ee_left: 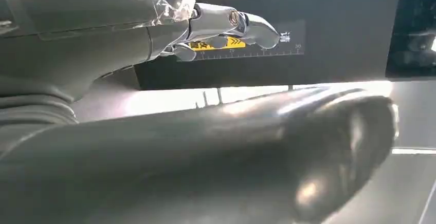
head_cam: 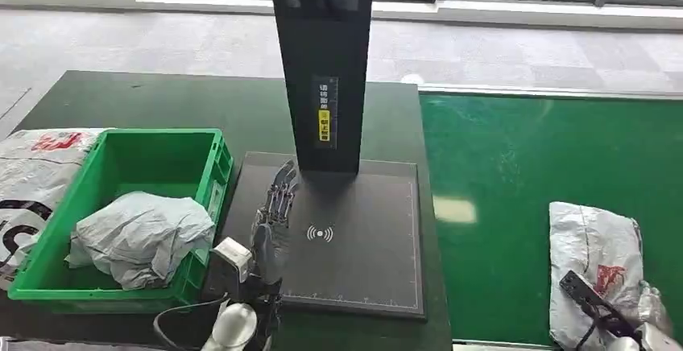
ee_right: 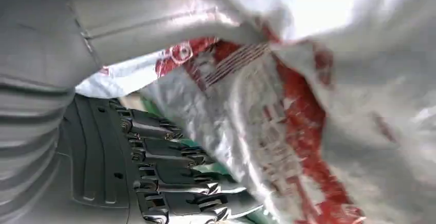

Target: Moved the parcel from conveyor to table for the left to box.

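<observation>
A white and grey parcel (head_cam: 596, 254) with red print lies on the green conveyor (head_cam: 523, 166) at the right. My right hand (head_cam: 616, 319) is at its near edge, its dark wrist camera lying over it. In the right wrist view the parcel (ee_right: 288, 106) sits between the grey thumb (ee_right: 154, 18) and the dark fingers (ee_right: 175, 178), and the hand grips it. My left hand (head_cam: 272, 222) hovers over the black scanner pad (head_cam: 362, 262) with fingers stretched forward and apart, holding nothing. The left wrist view shows its thumb (ee_left: 216, 152) near the scanner post.
A green box (head_cam: 161, 135) stands left of the pad and holds a crumpled grey parcel (head_cam: 141, 234). A black scanner post (head_cam: 322, 69) rises from the pad's far side. Another white bag (head_cam: 32, 166) lies at the far left of the dark table.
</observation>
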Controlling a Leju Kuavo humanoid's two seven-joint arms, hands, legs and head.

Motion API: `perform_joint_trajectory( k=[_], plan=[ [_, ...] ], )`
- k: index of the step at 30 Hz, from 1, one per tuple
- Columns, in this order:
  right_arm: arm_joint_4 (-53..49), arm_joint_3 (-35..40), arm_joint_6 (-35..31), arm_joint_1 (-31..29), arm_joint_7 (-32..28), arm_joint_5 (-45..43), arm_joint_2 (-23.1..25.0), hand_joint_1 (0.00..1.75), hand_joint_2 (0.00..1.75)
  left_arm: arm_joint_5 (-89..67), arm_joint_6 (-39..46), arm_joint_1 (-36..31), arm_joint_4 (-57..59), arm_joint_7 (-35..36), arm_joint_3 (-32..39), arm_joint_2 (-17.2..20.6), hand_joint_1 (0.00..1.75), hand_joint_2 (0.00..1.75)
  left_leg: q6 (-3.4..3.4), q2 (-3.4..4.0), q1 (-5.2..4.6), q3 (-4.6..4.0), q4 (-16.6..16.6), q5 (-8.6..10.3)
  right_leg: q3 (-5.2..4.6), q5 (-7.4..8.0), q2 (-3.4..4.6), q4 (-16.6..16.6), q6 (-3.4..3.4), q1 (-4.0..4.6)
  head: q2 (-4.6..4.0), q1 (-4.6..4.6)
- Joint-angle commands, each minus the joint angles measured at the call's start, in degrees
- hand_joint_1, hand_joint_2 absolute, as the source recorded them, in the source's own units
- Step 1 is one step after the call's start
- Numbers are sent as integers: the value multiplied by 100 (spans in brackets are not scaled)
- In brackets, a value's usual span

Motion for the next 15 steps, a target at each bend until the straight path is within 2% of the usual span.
perform_joint_trajectory(
  k=[1,2,4,6,8,9,11,12,14,15],
  plan=[
    [28,992,-790,162,-613,-847,1387,175,175,-139,129,-44,229,74,-85,107,0,0,-7,11,-2,-57,5,20,-65,21,15,16,1,-2,0,0],
    [21,989,-797,179,-620,-854,1378,175,175,-139,129,-47,232,74,-84,107,0,0,-11,2,-6,-79,-7,34,-91,30,6,12,0,-7,0,-2],
    [-4,1010,-777,223,-674,-920,1335,175,175,-136,129,-64,265,72,-81,104,0,0,-11,-14,-5,-59,-11,39,-93,30,-11,1,-1,-8,0,0],
    [-37,1061,-750,250,-691,-1001,1308,175,175,-134,126,-73,280,72,-80,101,0,0,-8,-1,5,13,6,20,-46,17,-1,9,-7,-4,0,-2],
    [-36,1067,-743,245,-691,-1008,1296,175,175,-134,126,-73,279,72,-80,101,0,0,-12,2,11,18,7,18,-40,17,2,8,-10,-2,0,-2],
    [-26,1075,-737,258,-692,-1003,1299,175,175,-135,126,-75,279,72,-81,100,0,0,-14,-12,4,-12,-5,33,-70,27,-12,4,-10,-10,0,-2],
    [6,1148,-631,282,-694,-1074,1333,175,175,-157,123,-87,309,90,-102,117,0,0,-16,2,15,19,9,13,-41,13,2,10,-17,-3,0,-2],
    [26,1187,-595,300,-673,-1082,1355,175,175,-141,143,-73,293,106,-87,112,0,0,-17,-15,8,-17,-3,33,-77,25,-14,7,-15,-11,0,-2],
    [14,1241,-545,316,-681,-1086,1387,175,175,-142,141,-45,260,103,-77,127,0,0,-20,1,18,16,9,9,-41,9,1,10,-21,0,0,-2],
    [11,1258,-535,303,-680,-1086,1430,175,175,-142,141,-40,255,103,-74,132,0,0,-20,-13,12,-17,-1,27,-71,20,-12,6,-20,-6,0,-2]
  ],
)
